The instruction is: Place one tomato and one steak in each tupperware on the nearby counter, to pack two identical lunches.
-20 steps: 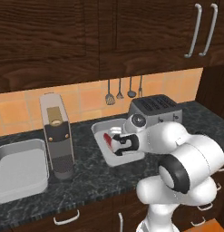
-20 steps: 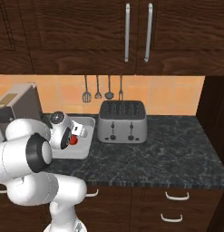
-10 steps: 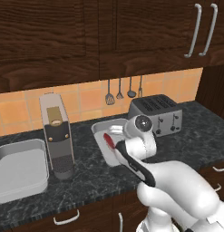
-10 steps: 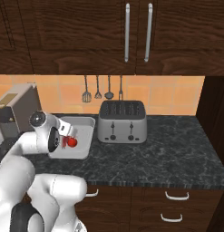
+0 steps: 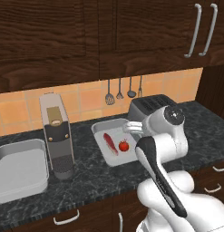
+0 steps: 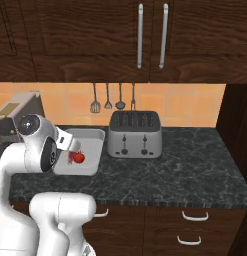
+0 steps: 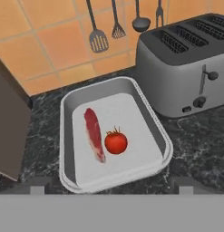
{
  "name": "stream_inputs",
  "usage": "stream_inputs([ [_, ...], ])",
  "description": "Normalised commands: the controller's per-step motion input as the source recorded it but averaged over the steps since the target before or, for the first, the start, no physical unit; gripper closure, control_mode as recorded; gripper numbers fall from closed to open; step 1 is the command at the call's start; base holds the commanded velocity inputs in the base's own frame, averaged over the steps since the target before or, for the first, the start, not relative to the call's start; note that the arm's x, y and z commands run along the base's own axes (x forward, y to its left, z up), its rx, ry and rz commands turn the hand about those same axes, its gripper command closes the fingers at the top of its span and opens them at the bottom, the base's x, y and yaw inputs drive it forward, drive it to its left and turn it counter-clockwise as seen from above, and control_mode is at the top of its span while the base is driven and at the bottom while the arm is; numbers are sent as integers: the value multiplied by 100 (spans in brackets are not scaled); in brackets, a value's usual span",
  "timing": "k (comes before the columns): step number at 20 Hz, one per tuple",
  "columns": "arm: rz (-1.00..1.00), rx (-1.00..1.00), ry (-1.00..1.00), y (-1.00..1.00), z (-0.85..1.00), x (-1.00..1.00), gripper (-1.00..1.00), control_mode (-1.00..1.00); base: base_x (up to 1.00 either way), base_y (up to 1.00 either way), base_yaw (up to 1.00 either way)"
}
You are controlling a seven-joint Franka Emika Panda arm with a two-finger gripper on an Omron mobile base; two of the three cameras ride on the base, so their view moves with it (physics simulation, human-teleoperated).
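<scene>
Soft, even light is falling across the scene, with no single source showing and no strong cast shadows. The orange tiled wall (image 5: 86, 97) is glowing warmly, while the dark wood cabinets (image 6: 95, 40) above are staying dim. Faint sheen is lying on the toaster (image 7: 186, 59) and the tupperware (image 7: 68, 136) rim. Everything is rendering slightly soft and coarse, without edge distortion.

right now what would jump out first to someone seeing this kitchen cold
The red tomato and strip of steak, lying side by side in the grey tupperware beside the toaster. Next, the white arm's open gripper above that container, and an empty second tupperware far left.
</scene>
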Motion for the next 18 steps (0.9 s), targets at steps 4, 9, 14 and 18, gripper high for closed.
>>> stream_inputs([
  [4,11,0,0,-10,43,-92,-100,-100,0,0,0],
  [9,9,-15,-6,2,-20,-72,-100,-100,0,0,0],
  [14,1,-7,-6,0,-8,-39,-100,100,-1,0,0],
  [18,0,0,0,0,0,0,-100,100,-92,-38,-2],
])
